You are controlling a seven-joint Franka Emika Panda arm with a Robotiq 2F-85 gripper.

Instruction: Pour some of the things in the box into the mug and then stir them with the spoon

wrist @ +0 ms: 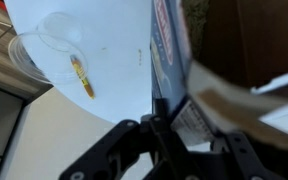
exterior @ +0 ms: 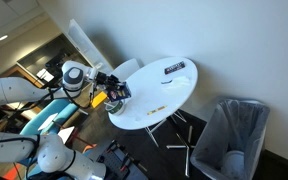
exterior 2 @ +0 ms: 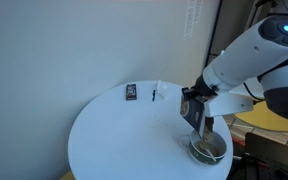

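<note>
The end effector (exterior 2: 196,102), partly closed, grips the box (exterior 2: 195,116), tilted over the mug (exterior 2: 209,150) at the tabletop (exterior 2: 114,135) edge; tipping it too steeply could dump everything or spill past the rim.

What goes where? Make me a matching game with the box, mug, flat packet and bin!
1. small dark cardboard box with red and white print
2. small round greyish mug
3. long flat dark packet with white lettering
4. grey-lined waste bin

A. on the floor
B. gripped in the jaws
C. lying flat on the white round table
D. right below the box

Pairs: 1-B, 2-D, 3-C, 4-A
</note>
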